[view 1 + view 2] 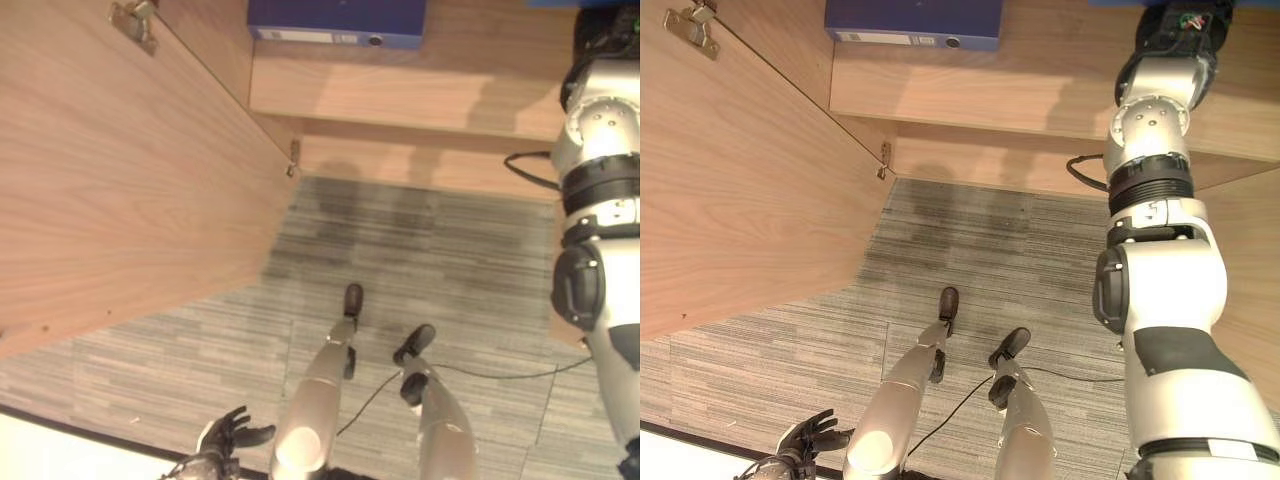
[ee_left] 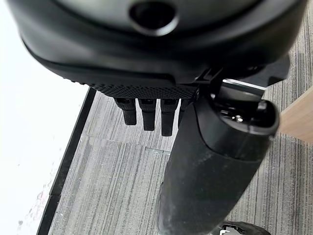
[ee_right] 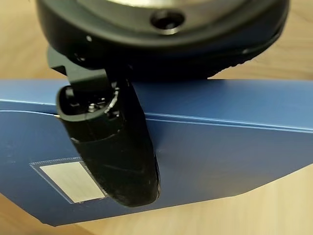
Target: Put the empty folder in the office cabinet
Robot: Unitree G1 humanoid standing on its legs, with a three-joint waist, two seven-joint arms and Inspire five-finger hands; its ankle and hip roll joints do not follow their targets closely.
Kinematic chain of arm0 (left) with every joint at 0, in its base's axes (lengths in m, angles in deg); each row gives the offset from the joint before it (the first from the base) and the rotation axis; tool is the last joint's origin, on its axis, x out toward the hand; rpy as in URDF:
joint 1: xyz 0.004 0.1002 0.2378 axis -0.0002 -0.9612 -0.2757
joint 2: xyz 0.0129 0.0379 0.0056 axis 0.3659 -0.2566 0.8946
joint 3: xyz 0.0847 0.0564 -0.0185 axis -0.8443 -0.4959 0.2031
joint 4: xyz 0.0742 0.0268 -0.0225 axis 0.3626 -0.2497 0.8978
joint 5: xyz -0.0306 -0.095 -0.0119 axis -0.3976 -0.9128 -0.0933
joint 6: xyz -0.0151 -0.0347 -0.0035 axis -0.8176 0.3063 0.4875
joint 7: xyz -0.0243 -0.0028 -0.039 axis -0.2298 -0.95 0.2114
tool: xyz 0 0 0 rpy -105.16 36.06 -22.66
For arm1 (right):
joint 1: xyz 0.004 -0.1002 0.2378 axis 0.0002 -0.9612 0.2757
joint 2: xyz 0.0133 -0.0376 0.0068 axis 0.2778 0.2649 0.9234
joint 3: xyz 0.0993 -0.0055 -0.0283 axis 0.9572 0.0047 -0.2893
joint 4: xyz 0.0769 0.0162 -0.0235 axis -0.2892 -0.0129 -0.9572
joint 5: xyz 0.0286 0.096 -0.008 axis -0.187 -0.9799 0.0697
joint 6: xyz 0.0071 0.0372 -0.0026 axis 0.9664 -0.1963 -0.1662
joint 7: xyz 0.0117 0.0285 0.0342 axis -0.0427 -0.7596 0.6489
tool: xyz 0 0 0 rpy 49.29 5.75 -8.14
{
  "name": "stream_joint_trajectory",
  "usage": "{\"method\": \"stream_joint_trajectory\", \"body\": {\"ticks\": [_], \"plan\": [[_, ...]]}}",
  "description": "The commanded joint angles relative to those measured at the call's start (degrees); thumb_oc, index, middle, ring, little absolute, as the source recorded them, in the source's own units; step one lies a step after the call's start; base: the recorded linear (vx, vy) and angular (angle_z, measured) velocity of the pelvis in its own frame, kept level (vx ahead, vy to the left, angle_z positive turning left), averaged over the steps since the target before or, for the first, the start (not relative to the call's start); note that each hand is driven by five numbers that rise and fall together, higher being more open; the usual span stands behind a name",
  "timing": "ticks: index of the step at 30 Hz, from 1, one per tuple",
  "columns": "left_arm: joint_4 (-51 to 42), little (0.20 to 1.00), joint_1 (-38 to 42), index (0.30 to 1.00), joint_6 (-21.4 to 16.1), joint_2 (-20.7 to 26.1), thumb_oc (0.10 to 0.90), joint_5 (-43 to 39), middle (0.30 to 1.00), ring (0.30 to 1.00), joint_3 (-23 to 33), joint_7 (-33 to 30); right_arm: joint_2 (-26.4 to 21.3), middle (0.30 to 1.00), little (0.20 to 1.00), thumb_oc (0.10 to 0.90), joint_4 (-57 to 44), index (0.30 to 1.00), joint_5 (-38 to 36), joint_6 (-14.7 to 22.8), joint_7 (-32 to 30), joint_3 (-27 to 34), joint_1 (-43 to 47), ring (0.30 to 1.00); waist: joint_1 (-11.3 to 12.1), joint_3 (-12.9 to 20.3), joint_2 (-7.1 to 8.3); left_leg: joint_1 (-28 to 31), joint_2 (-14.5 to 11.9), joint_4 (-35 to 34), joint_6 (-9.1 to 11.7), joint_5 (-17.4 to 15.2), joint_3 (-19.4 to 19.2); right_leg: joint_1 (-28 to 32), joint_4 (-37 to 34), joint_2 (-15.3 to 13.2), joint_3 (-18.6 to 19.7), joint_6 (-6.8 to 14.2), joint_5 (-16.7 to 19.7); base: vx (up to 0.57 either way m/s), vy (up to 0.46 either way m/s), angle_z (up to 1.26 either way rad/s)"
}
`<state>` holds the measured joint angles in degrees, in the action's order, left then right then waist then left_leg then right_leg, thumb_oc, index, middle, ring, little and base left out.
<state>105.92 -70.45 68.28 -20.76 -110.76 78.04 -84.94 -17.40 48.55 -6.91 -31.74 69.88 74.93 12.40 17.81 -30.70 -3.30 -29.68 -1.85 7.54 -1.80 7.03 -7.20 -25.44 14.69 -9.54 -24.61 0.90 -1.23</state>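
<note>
Your blue folder [image 1: 912, 22] lies on the cabinet shelf [image 1: 970, 95] beside the open door [image 1: 740, 190]. Left hand [image 1: 222, 440] hangs spread and empty; right hand [image 3: 117, 161] grips and moves a second folder [image 3: 220, 152].

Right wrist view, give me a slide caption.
Right hand with its thumb on a blue folder held over a wooden shelf.

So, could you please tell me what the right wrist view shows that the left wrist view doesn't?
The right wrist view shows the right hand with its thumb lying on a blue folder bearing a pale label, held over a wooden shelf. The left wrist view shows the left hand, fingers relaxed and holding nothing, over grey carpet. Both share a dark hand seen close up.
</note>
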Motion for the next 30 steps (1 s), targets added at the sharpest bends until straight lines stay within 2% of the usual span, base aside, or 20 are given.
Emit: {"method": "stream_joint_trajectory", "body": {"ticks": [1, 4, 6, 12, 25, 26, 30], "plan": [[3.11, 0.900, -7.09, 0.900, 1.60, 6.20, 0.800, 0.56, 0.900, 0.900, -2.21, -1.84, -1.43, 0.300, 0.300, 0.400, -8.67, 0.300, 1.62, 2.96, 4.18, -3.45, -4.13, 0.300, -0.23, 9.45, 2.11, 1.85, 1.11, 2.11, 3.24, -8.89, 1.23, 2.46, -5.09, -1.85, 1.76, 5.21, 0.35, 0.13, -0.134, 0.15], [2.32, 0.900, -7.72, 0.900, 1.69, 7.06, 0.800, 0.15, 0.900, 0.900, -1.81, -1.74, -1.22, 0.300, 0.300, 0.400, -7.91, 0.300, 1.20, 3.03, 4.15, -3.17, -3.94, 0.300, 0.46, 10.39, 2.47, 3.17, 0.38, 0.87, 3.52, -8.44, 2.03, 3.53, -4.87, -1.07, 1.07, 4.89, -0.83, 0.12, -0.147, 0.11], [1.75, 0.900, -8.12, 0.900, 1.73, 7.69, 0.800, -0.08, 0.900, 0.900, -1.88, -1.32, -2.82, 0.300, 0.300, 0.400, -5.85, 0.300, 1.45, 2.33, 4.01, -3.73, -2.92, 0.300, 1.11, 11.15, 2.96, 3.70, -0.04, -0.30, 3.87, -7.83, 2.81, 3.89, -4.87, -0.87, 0.24, 5.00, -1.26, 0.09, -0.143, 0.10], [2.14, 0.900, -8.39, 0.900, 1.87, 8.35, 0.800, 0.28, 0.900, 0.900, -2.79, -1.02, -6.07, 0.300, 0.300, 0.400, -2.01, 0.300, 0.25, 1.72, 4.02, -4.80, 0.27, 0.300, 1.71, 12.55, 3.11, 3.98, -0.05, -2.06, 4.13, -6.95, 4.29, 3.24, -4.16, -0.56, -1.09, 4.79, -2.25, 0.05, -0.060, 0.15], [5.82, 0.900, -6.96, 0.900, 1.56, 8.38, 0.800, 1.80, 0.900, 0.900, -1.42, -2.23, -7.10, 0.300, 0.300, 0.400, 0.78, 0.300, -1.00, 2.96, 3.23, -2.89, 0.66, 0.300, 1.94, 12.94, 1.73, 2.41, 0.66, -0.87, 3.97, -7.26, 5.57, 1.33, -1.68, -1.16, -1.62, 4.52, -3.47, 0.01, -0.011, 0.07], [5.75, 0.900, -6.83, 0.900, 1.42, 8.21, 0.800, 1.61, 0.900, 0.900, -1.36, -2.40, -7.62, 0.900, 0.900, 0.800, 1.50, 0.900, -0.50, 2.26, 2.96, -3.52, 0.97, 0.900, 2.06, 12.74, 1.52, 1.94, 0.73, -0.46, 3.97, -7.31, 5.64, 1.05, -1.24, -1.32, -1.61, 4.44, -3.61, -0.01, -0.009, 0.12], [5.85, 0.900, -6.75, 0.900, 1.24, 8.26, 0.800, 1.24, 0.900, 0.900, -1.42, -2.50, -8.67, 0.900, 0.900, 0.800, 3.19, 0.900, 0.30, 0.73, 3.03, -5.20, 1.76, 0.900, 2.19, 12.34, 0.97, 0.94, 0.86, 0.35, 3.93, -7.46, 5.66, 0.13, -0.44, -1.54, -1.61, 4.24, -3.85, -0.01, -0.005, 0.06]]}}
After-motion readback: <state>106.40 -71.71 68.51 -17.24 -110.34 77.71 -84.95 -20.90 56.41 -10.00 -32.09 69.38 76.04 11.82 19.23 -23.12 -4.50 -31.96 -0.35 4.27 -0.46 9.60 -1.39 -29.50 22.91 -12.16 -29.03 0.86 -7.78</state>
